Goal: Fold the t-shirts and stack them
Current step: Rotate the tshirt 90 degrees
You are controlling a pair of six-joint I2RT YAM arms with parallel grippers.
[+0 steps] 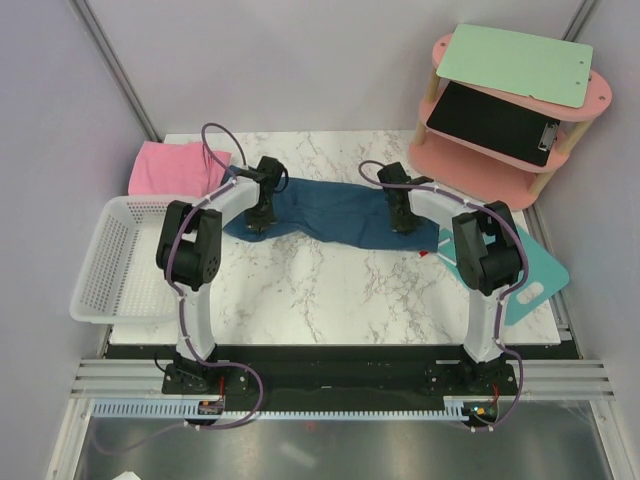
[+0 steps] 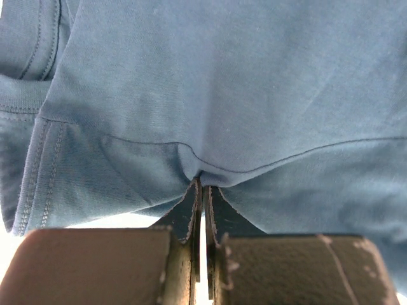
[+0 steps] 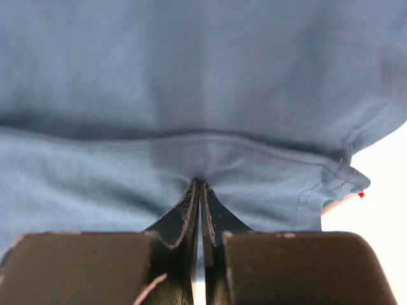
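The dark teal-blue t-shirt [image 1: 335,213] lies stretched in a long band across the far middle of the marble table. My left gripper [image 1: 259,221] is shut on its left end, the cloth pinched between the tips [image 2: 203,184]. At the shirt's right end my right gripper [image 1: 402,222] is shut on a fold of the same cloth [image 3: 200,183]. The blue fabric [image 2: 222,82] fills the left wrist view, and in the right wrist view the fabric [image 3: 191,76] does the same. A light pink t-shirt [image 1: 172,167] sits folded at the far left corner, apart from both grippers.
A white mesh basket [image 1: 108,262] stands at the table's left edge. A flat turquoise mat [image 1: 532,282] lies at the right under the right arm. A pink three-tier shelf [image 1: 513,189] with a green clipboard [image 1: 515,63] and a black clipboard [image 1: 495,123] stands at the far right.
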